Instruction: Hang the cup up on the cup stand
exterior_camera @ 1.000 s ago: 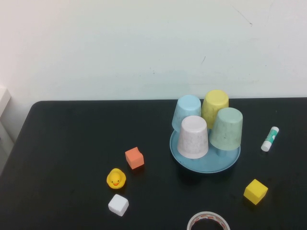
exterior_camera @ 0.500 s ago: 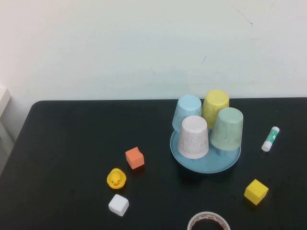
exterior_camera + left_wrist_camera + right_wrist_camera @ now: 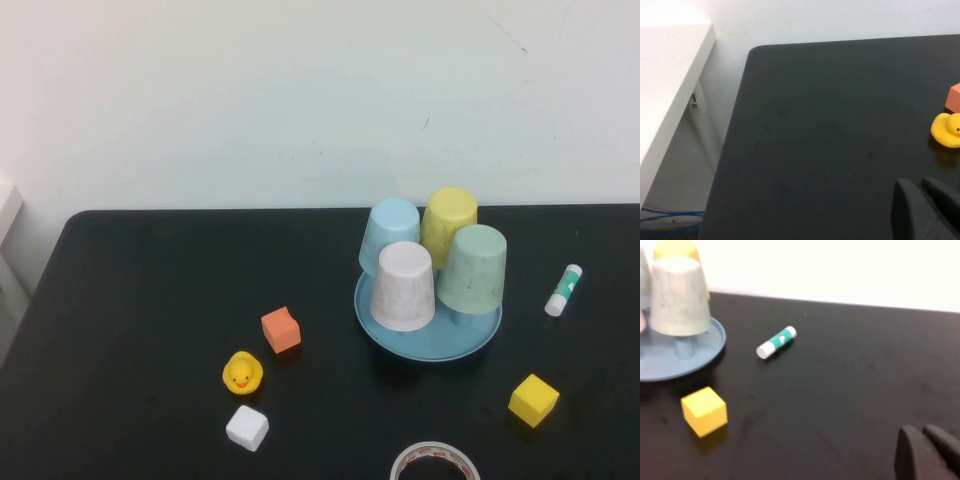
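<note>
On the round blue dish-like cup stand [image 3: 428,340], the pale mint-green plastic cup [image 3: 472,268] is seen inverted among 4 cups. Left gripper [image 3: 926,210] is parked and right gripper [image 3: 929,452] is moving, both with fingers together; hanging is judged complete, so nothing further is required.

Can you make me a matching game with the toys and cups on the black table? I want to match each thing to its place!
Things:
1. mint-green cup
2. rubber duck
3. glue stick
4. tape roll

Places:
A. between the orange cube and the white cube
B. at the table's near edge
C. upside down on the cup stand
D. lying right of the cup stand

Pairs: 1-C, 2-A, 3-D, 4-B

Both hands, left and right, are shut, back from the stand.
</note>
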Tool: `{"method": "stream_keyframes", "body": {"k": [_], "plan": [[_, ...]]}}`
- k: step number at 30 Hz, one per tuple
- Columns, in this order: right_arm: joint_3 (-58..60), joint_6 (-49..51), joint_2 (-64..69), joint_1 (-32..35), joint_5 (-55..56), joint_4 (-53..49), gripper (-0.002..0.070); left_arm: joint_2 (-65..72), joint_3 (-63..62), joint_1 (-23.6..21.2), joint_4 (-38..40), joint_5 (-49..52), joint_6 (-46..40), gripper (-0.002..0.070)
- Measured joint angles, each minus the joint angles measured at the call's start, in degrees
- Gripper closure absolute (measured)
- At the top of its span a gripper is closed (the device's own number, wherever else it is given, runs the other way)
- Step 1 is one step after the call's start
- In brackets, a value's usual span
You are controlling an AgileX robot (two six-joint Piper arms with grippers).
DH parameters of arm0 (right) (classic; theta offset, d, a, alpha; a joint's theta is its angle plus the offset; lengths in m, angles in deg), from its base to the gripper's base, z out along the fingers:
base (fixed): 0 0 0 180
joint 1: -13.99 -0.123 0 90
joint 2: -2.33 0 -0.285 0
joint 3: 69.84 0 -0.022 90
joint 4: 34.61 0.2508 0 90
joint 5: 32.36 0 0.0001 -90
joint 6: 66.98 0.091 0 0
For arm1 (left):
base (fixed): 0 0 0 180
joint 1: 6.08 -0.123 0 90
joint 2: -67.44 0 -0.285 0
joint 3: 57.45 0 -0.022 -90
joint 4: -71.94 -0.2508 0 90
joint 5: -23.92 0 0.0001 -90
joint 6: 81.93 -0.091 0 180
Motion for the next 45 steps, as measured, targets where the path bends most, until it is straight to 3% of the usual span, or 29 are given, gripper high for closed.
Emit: {"method": "stream_keyframes", "body": {"k": [9,45], "plan": [[0.0,4.5,0.0,0.1,-0.3,-3.7,0.0678,0.0,0.0,0.0,-0.1,0.0,0.0,0.0676],[-0.3,4.6,0.0,0.1,-1.7,-4.2,0.0678,0.0,0.0,0.0,-0.1,0.0,0.1,0.0676]]}}
